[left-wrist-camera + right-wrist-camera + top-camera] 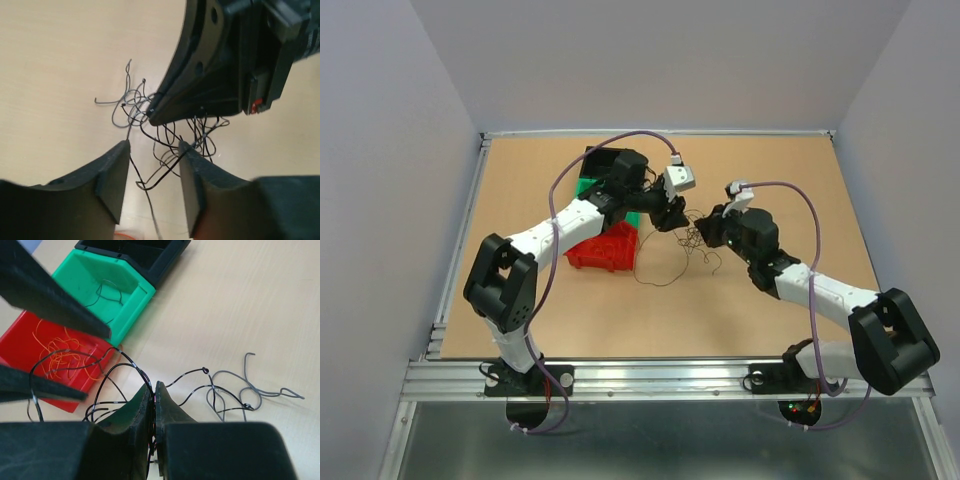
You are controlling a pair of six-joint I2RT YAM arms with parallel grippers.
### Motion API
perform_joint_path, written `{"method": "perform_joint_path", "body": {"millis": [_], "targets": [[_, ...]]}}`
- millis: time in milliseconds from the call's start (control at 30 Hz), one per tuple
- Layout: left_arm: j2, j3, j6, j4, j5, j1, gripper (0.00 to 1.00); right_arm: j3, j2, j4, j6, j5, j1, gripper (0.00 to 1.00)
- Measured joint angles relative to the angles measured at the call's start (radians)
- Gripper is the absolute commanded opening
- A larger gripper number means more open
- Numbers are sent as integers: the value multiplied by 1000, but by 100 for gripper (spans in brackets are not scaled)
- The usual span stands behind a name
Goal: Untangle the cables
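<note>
The cables (695, 245) are a loose tangle of thin black and grey wires on the tabletop between both arms. My right gripper (154, 386) is shut, with black strands (205, 371) pinched between its pads; a grey strand (250, 390) lies loose to its right. My left gripper (154, 145) is open just above the clump (134, 107). A few black loops run between its fingers, and neither pad touches them. In the left wrist view the right gripper (152, 117) fills the upper right, its tip on the tangle. In the top view the two grippers (672, 215) (712, 225) nearly meet.
A red bin (605, 250) holding orange wires (65, 357) sits left of the tangle. Behind it stand a green bin (135, 295) with a dark wire inside and a black bin (160, 255). The left arm reaches over these bins. Raised rails edge the board.
</note>
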Motion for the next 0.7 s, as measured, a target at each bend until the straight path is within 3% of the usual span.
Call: {"method": "perform_joint_path", "body": {"millis": [300, 700], "targets": [[-20, -10, -45, 60, 64, 100, 64, 0, 18, 5, -28, 3, 19, 1], [-16, -9, 3, 23, 127, 95, 72, 2, 17, 10, -54, -39, 35, 1]]}}
